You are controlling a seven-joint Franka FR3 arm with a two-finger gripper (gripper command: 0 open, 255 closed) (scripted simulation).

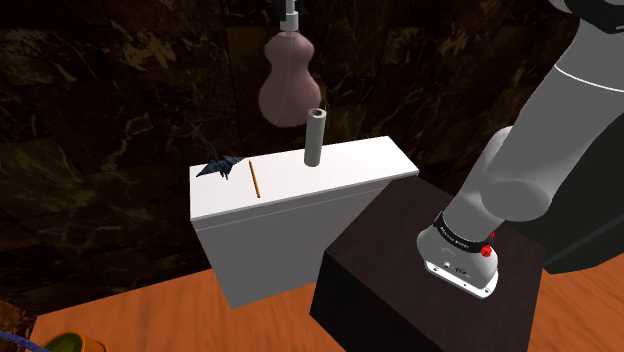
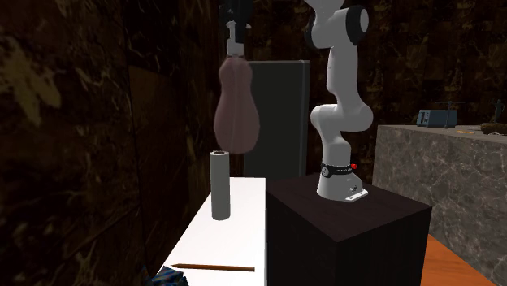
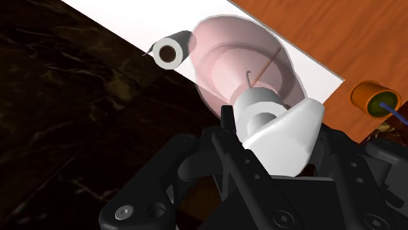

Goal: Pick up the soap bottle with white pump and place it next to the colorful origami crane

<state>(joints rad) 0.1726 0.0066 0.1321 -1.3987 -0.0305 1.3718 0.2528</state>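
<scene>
Jaws clamped on white pump (image 3: 261,112); gripper (image 1: 290,12) hangs pinkish soap bottle (image 1: 289,85) high above white cabinet (image 1: 350,165). Carry toward origami crane (image 1: 218,168), clear the upright grey tube (image 1: 314,138), lower upright beside crane, off brown stick (image 1: 255,178).

You have a grey tube (image 1: 314,138) standing upright on the white table (image 1: 350,170), apart from a thin brown stick (image 1: 255,177) lying flat. An orange cup (image 3: 371,98) sits on the wooden floor (image 1: 150,310). Dark marbled wall (image 1: 100,100) behind.
</scene>
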